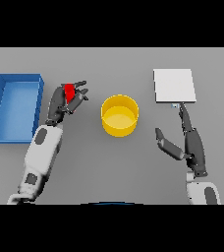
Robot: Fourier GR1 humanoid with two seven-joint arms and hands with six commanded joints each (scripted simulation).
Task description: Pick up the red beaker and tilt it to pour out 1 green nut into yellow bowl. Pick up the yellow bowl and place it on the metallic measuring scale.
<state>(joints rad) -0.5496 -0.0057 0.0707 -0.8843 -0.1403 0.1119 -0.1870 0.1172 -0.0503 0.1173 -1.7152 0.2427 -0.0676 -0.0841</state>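
The red beaker (70, 90) shows only as a small red patch inside my left hand (67, 101), whose fingers are curled round it, left of the bowl. The yellow bowl (119, 115) stands at the table's middle; I see no nut in it. The metallic measuring scale (174, 85) is a pale square plate at the back right. My right hand (186, 140) lies open to the right of the bowl, fingers straight and pointing up toward the scale's front edge, thumb spread toward the bowl.
A blue open bin (15, 107) stands at the left, close beside my left arm. Bare grey table (114, 167) lies in front of the bowl, between the two arms.
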